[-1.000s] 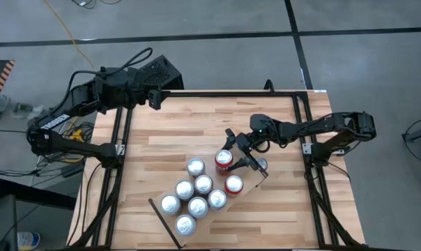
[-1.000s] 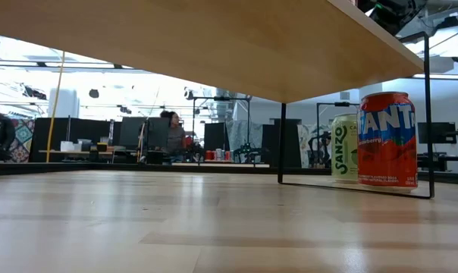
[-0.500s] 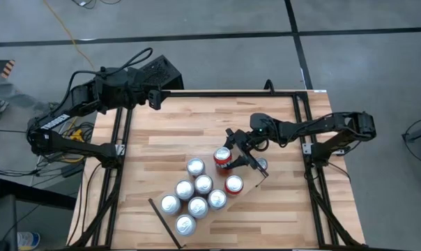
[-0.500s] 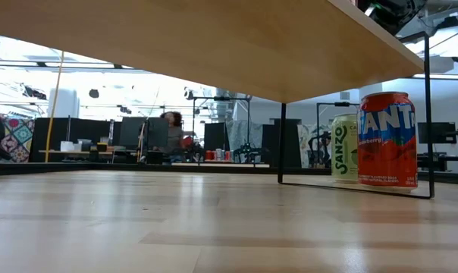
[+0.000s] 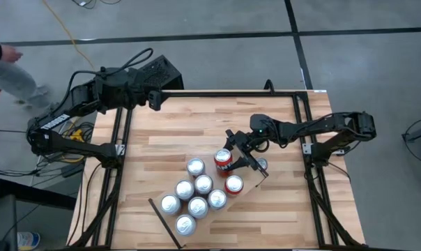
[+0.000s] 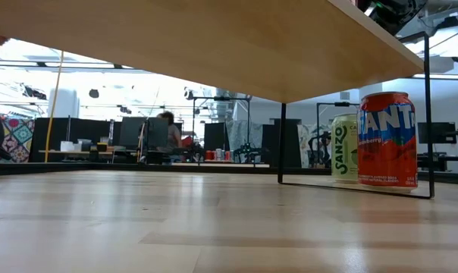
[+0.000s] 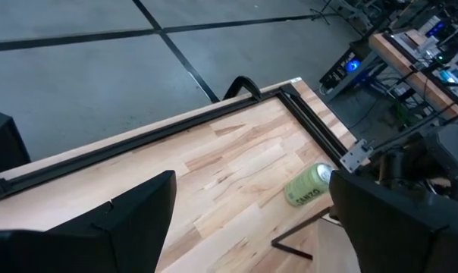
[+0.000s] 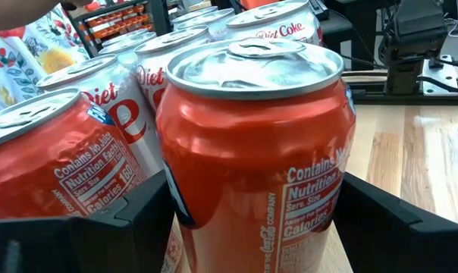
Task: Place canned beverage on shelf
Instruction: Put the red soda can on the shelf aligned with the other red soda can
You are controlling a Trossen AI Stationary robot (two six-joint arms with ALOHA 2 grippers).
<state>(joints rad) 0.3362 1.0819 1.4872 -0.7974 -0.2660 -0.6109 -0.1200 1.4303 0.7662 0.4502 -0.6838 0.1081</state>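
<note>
A red can [image 5: 223, 160] stands upright between the fingers of my right gripper [image 5: 231, 159], at the right end of the pale wood shelf [image 5: 166, 217]. The low view shows the shelf's underside [image 6: 214, 45] raised above the tabletop. Several silver-topped Diet Coke cans [image 5: 196, 195] and another red can [image 5: 233, 185] stand on the shelf. In the right wrist view they show just behind the held can [image 8: 255, 152]. My left gripper [image 7: 248, 220] is open and empty, above the table's far left corner [image 5: 153, 97]. My right gripper pinches the red can's side wall [image 8: 320, 189] between its two fingers [image 8: 396, 227], one on each side of its lower half. The fingers come level from the table's right. The can is upright. Its base is hidden, so I cannot tell whether it stands on the shelf.
A green Sanzo can [image 6: 344, 146] and a red Fanta can [image 6: 387, 140] stand on the striped tabletop by the shelf's black leg [image 6: 281, 142]. The green can also shows beside my right gripper [image 5: 261, 164]. Black frame rails [image 5: 120, 153] run along the table's left and right sides.
Neither arm has visibly moved, and the cans stand as before. A person has walked across the floor beyond the table's far left.
</note>
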